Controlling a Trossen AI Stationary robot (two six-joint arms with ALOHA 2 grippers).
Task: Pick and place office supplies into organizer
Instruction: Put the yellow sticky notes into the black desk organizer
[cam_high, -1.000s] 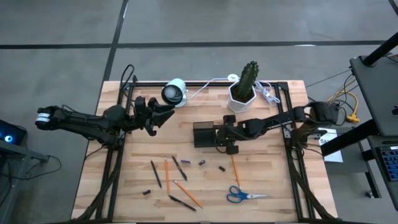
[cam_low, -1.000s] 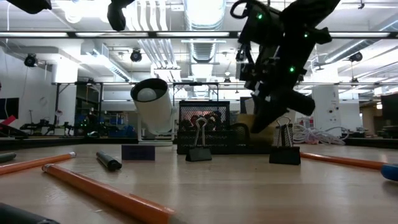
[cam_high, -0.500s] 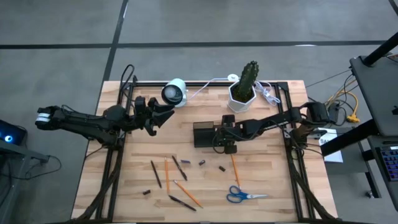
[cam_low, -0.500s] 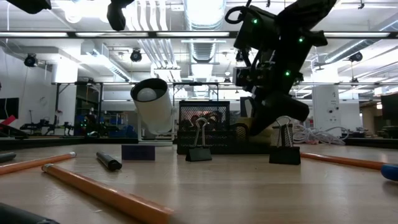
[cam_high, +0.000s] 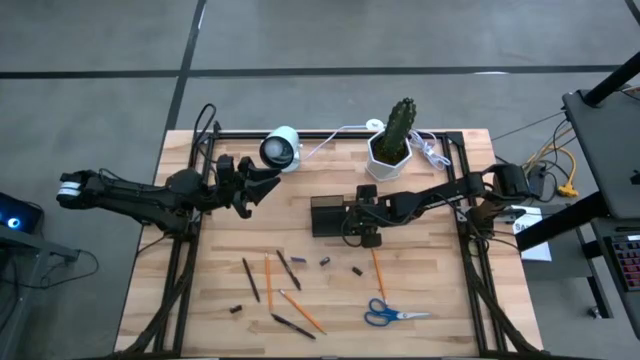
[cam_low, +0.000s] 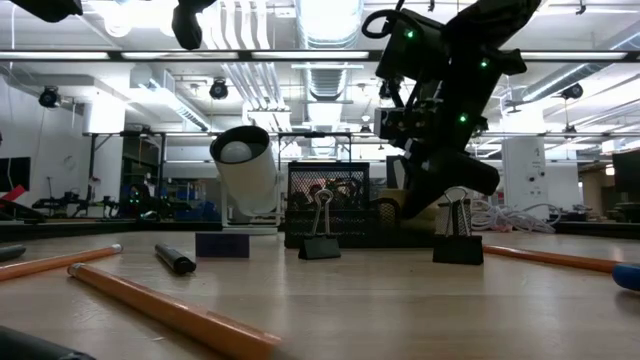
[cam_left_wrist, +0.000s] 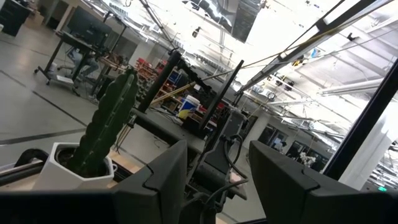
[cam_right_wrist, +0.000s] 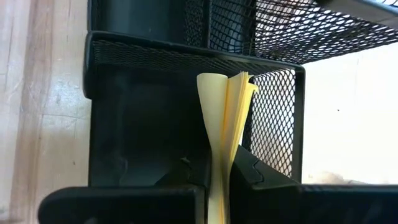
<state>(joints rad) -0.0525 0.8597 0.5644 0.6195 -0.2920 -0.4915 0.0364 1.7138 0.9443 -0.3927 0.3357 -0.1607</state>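
Compared with one second ago, the dark right gripper (cam_high: 352, 222) has shifted slightly toward the small black wire-mesh organizer tray (cam_high: 326, 216) and now stands at its right edge; since half a second ago nothing visible has changed.

On the left, the dark left gripper (cam_high: 256, 187) hovers over the pale wooden plank table (cam_high: 440, 300), beside a white cylindrical lamp (cam_high: 280, 148). In its wrist view its two flat black fingers (cam_left_wrist: 165, 177) stand apart with nothing between them.

In the middle, thin orange pencils (cam_high: 300, 311) and slim black pens (cam_high: 288, 269) lie scattered on the boards, with tiny dark stubs (cam_high: 356, 271) near them. Behind them stands the organizer.

The right gripper's jaws are clenched on a small yellow sticky-note pad (cam_right_wrist: 225, 130). Its soft paper sheets are pinched thin at the fingers and fan out above, over an organizer compartment of fine metal mesh.

Further right, blue-handled steel scissors (cam_high: 395, 314) lie flat near the front edge, and a green ribbed cactus in a white hexagonal pot (cam_high: 391, 150) stands at the back.
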